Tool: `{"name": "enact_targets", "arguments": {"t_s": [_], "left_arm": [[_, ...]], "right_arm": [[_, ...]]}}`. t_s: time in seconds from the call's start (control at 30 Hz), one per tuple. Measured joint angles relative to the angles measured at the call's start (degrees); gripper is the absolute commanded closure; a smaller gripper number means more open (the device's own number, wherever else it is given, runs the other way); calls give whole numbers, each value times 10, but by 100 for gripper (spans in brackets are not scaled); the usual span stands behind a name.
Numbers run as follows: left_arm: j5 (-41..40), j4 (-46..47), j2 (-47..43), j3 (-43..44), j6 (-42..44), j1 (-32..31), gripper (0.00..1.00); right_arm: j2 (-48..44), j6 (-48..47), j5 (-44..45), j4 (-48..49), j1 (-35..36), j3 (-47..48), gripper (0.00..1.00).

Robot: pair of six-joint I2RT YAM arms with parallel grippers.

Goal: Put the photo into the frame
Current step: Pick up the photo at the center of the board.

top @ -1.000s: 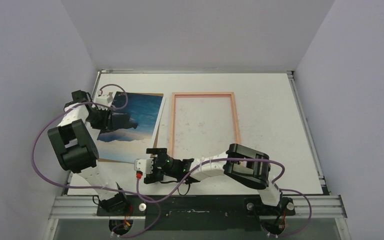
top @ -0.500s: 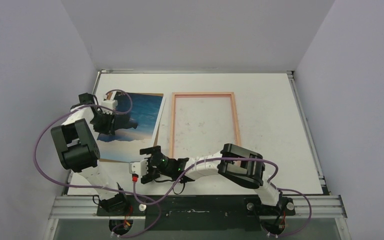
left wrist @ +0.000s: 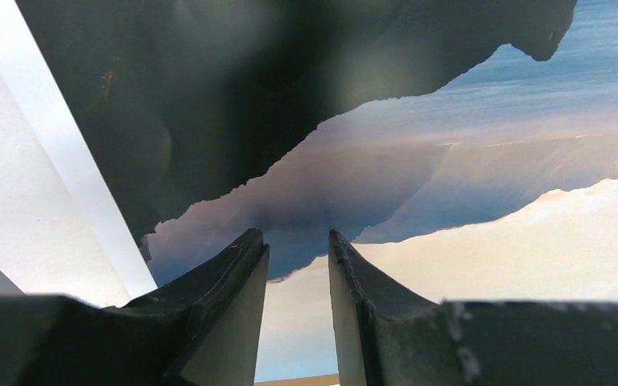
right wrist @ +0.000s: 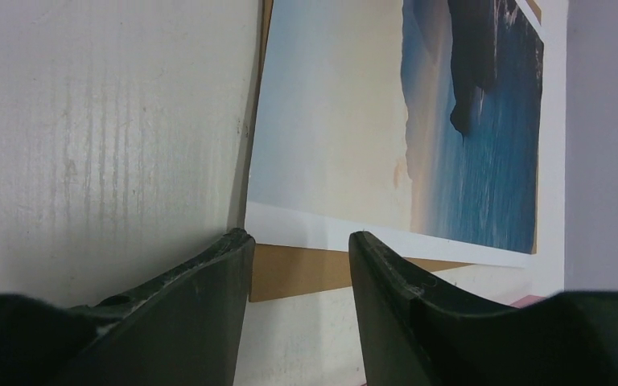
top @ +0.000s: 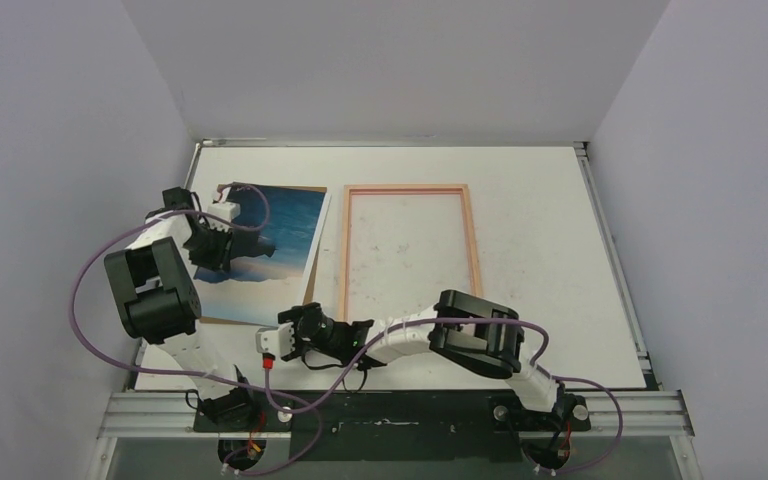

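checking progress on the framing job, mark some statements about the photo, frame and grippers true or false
1. The photo is inside the frame. False: it lies on the board, left of the frame.
2. The frame is empty, with bare table showing through it. True.
3. The left gripper is over the photo. True.
4. The right gripper holds the frame. False: it is at the near corner of the photo and board, jaws apart, gripping nothing.
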Motion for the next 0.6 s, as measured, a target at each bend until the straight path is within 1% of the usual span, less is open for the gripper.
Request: {"name": "enact_targets", "arguments": {"t_s": [0.47,0.6], "left_arm": [[-3,-1,0,-3,6,-6,71],[-3,-1,0,-3,7,-6,72]], "right_arm": [[2,25,25,44,11,1,61],[3,32,29,49,11,1,61]]}}
